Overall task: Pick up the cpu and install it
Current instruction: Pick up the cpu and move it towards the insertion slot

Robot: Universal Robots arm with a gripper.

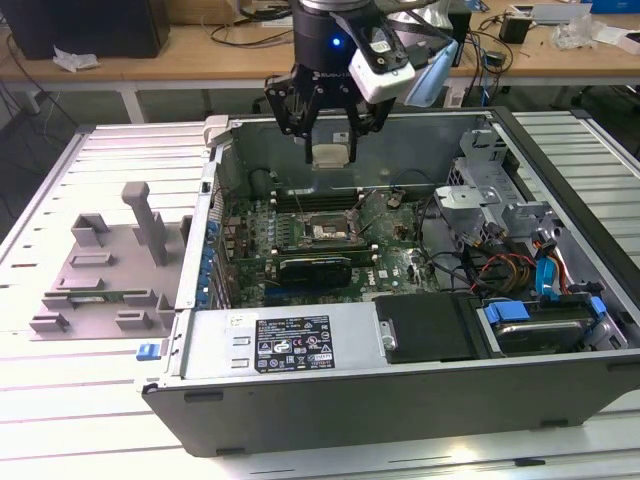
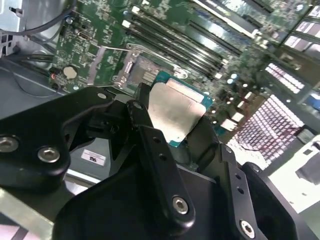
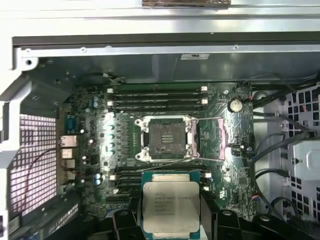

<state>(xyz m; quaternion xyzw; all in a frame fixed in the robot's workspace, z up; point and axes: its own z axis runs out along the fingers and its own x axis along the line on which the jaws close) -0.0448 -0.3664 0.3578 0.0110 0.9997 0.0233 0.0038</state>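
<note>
The cpu is a flat square chip with a silver-grey top and a thin greenish rim. My gripper is shut on it, black fingers pressing on two opposite edges. It hangs level above the open computer case, over the motherboard's rear half. In both wrist views the cpu sits between the fingers, apart from the socket. The socket is a dark square frame with metal edges, its inside exposed and bare. In the exterior view the socket lies below the held chip.
Memory slots run along both sides of the socket, and a long black expansion card lies beyond the front ones. The case wall, drive bay and loose cables ring the board. A grey fixture tray stands outside at the exterior view's left.
</note>
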